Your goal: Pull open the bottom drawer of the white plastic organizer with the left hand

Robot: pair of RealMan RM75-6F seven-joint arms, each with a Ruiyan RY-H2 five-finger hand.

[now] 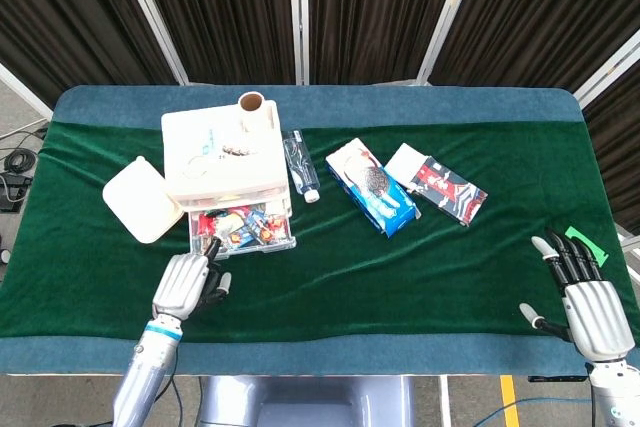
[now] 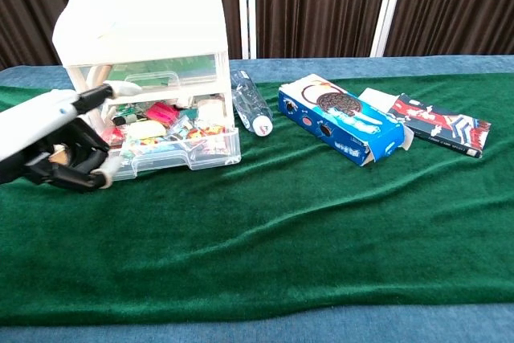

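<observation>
The white plastic organizer (image 1: 222, 162) (image 2: 140, 30) stands at the left of the green cloth. Its bottom drawer (image 1: 245, 229) (image 2: 181, 146) is pulled out and shows several colourful packets inside. My left hand (image 1: 185, 285) (image 2: 48, 138) lies just in front of the drawer's left corner. Most of its fingers are curled under with nothing in them. One finger reaches up to that corner; I cannot tell whether it touches. My right hand (image 1: 585, 302) is held above the table's front right with fingers spread, holding nothing. It does not show in the chest view.
A white lidded box (image 1: 142, 199) lies left of the organizer, and a cardboard tube (image 1: 252, 104) stands on its top. To its right lie a water bottle (image 1: 300, 165) (image 2: 250, 102), a blue cookie box (image 1: 370, 187) (image 2: 341, 122) and a red-black packet (image 1: 450, 187) (image 2: 438, 122).
</observation>
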